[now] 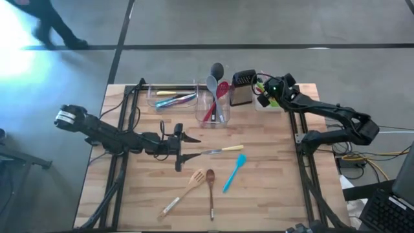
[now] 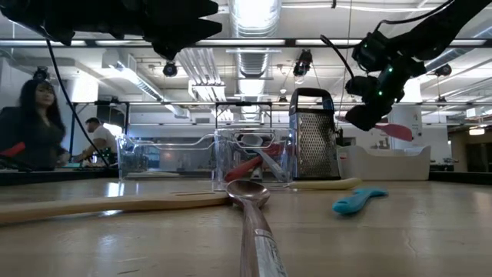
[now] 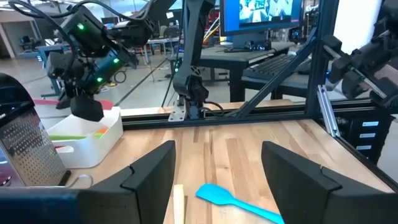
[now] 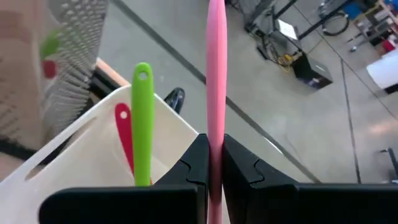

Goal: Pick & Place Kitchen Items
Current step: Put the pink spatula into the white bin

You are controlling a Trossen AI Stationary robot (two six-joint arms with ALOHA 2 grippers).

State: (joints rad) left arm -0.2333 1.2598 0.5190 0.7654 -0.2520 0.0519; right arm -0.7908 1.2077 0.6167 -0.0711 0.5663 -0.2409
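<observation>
My right gripper (image 1: 270,90) is at the table's far right, over a white tub (image 4: 93,155), and is shut on a pink utensil (image 2: 396,131). A green tool (image 4: 142,118) and a red one (image 4: 124,134) stand in that tub. My left gripper (image 1: 189,147) hovers open and level at mid-table, pointing toward the right edge. A yellow-handled knife (image 1: 223,150) lies on the table just beyond its fingers. A blue spatula (image 1: 234,173), a wooden spatula (image 1: 187,188) and a wooden spoon (image 1: 210,189) lie flat toward the near edge. My right gripper pinches the pink utensil's slim handle (image 4: 216,124) between its two fingers. The handle runs on well past the fingertips. The utensil is lifted clear above the white tub, and one end (image 3: 46,101) juts out roughly level beside the gripper.
A steel box grater (image 1: 241,87) stands beside the white tub. A tall clear tub (image 1: 213,107) holds grey and red spoons and a black ladle. A low clear tub (image 1: 171,97) at the far left holds more utensils. People (image 2: 34,123) are in the room behind.
</observation>
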